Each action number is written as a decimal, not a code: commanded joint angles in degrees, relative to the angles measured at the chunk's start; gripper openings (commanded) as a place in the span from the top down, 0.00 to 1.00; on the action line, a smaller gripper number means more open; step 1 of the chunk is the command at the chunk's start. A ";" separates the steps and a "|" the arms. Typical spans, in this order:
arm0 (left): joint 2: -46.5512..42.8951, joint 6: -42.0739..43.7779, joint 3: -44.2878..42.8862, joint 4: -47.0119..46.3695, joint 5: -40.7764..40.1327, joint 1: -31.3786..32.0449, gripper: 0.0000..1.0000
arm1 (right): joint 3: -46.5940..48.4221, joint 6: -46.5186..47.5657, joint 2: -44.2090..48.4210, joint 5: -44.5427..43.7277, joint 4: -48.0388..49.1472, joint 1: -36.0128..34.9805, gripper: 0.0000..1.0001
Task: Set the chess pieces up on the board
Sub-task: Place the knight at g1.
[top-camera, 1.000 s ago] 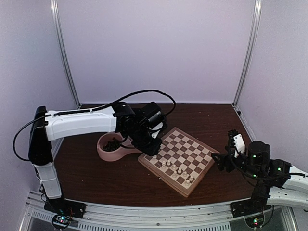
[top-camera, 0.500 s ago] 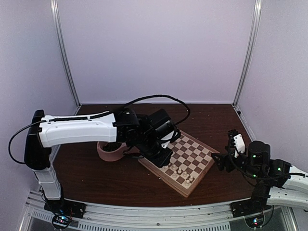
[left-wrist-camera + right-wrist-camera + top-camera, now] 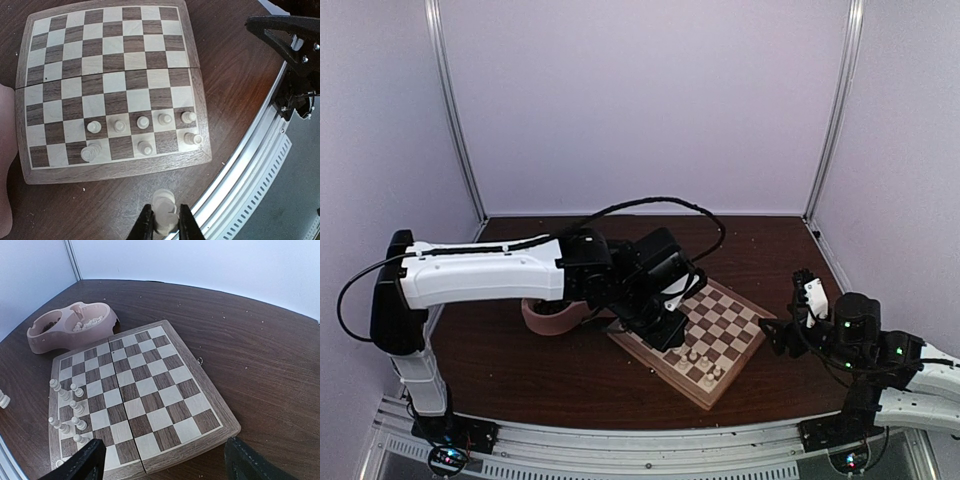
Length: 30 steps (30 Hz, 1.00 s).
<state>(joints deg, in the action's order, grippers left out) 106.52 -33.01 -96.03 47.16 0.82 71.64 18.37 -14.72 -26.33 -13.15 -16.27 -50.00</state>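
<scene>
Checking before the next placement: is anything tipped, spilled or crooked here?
The cream-white chess pieces on the checkered wooden chessboard all seem upright. Only the board sits skewed, one corner toward the near edge of the dark wooden table.

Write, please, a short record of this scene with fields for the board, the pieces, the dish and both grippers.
board: wooden chessboard, flat on the dark table
pieces on board: eight cream pieces, five in one row, three in the edge row beside it
dish: pink dish next to the chessboard, with dark pieces in one bowl and cream ones in the other
left gripper: shut on one cream piece
right gripper: open, empty
</scene>
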 commanded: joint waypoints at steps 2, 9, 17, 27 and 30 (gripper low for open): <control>1.20 0.93 -1.81 -2.95 1.29 0.82 0.87 | 0.34 0.10 -0.13 -1.43 0.73 0.26 0.15; 1.67 1.11 -1.88 -3.88 1.51 1.43 0.87 | 0.17 0.09 0.22 -1.28 0.72 0.28 0.15; 1.54 1.54 -1.45 -3.88 0.42 2.49 0.87 | 0.17 0.04 0.09 -1.27 0.81 0.25 0.15; 1.66 1.90 -0.02 -5.14 0.02 3.33 0.87 | 0.24 0.23 -0.48 -0.98 1.09 0.25 0.15; 2.04 1.97 0.64 -5.21 0.06 3.32 0.87 | 0.22 0.31 -0.42 -0.98 1.11 0.25 0.15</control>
<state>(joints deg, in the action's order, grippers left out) 107.48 -31.97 -96.18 44.47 1.26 74.67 18.37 -14.72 -26.72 -13.15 -16.03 -50.00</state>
